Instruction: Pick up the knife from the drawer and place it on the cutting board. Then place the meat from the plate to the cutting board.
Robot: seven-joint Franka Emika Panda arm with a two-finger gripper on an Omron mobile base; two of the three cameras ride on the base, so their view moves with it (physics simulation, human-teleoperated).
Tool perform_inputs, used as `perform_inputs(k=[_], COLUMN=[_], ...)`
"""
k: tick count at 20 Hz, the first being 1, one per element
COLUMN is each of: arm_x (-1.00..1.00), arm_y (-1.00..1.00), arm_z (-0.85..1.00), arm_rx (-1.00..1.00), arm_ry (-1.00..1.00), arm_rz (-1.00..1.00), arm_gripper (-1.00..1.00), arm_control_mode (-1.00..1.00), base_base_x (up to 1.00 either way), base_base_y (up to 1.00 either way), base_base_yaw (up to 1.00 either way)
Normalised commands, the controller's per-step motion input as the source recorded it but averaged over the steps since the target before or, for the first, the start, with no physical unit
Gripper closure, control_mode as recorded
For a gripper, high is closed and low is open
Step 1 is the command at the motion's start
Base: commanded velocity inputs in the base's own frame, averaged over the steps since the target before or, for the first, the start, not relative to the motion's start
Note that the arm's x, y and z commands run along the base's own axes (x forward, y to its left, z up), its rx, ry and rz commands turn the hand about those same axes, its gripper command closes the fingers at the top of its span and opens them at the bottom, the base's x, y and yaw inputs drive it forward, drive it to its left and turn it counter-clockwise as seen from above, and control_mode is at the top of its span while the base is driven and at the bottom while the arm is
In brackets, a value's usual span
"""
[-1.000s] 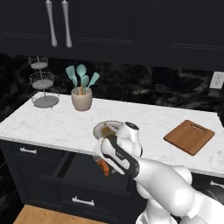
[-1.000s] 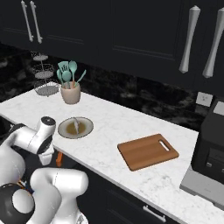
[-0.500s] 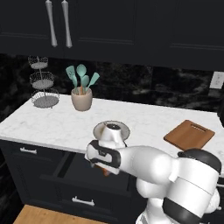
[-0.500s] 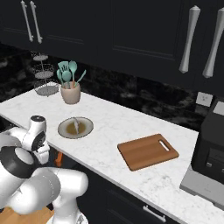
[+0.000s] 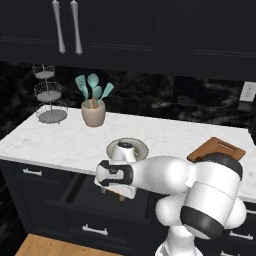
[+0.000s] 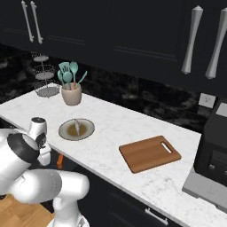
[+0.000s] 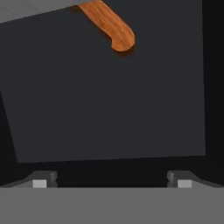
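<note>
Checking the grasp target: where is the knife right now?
The knife lies in the open drawer below the counter edge near the plate; in the hand view its orange-brown handle is at the top, above the open gripper.

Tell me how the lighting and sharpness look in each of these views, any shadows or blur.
Left base view: sharp, evenly lit, dim inside the drawer. Right base view: soft light on the cutting board, no glare. Hand view: flat and dark, the knife handle crisp with a small shadow at its end.
</note>
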Motion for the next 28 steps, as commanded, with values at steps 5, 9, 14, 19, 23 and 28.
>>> perform_inputs(k=[5, 9, 14, 19, 23, 28], arm_x=[0.0, 0.0, -0.02, -0.01, 0.0, -0.18], arm_y=[0.0, 0.0, 0.14, 0.35, 0.31, 0.38], arm_z=[-0.41, -0.41, -0.26, -0.12, -0.17, -0.06], arm_rx=[0.0, 0.0, 0.0, 0.0, 0.0, 0.0], arm_ry=[0.0, 0.0, 0.0, 0.0, 0.0, 0.0], arm_rz=[0.02, 0.0, 0.03, 0.0, 0.0, 0.0], arm_gripper=[-1.0, -1.0, -1.0, -1.0, -1.0, -1.0], arm_control_mode=[-1.0, -1.0, -1.0, -1.0, -1.0, -1.0], base_base_x=[0.0, 0.0, 0.0, 0.0, 0.0, 0.0], base_base_y=[0.0, 0.0, 0.0, 0.0, 0.0, 0.0], base_base_yaw=[0.0, 0.0, 0.0, 0.0, 0.0, 0.0])
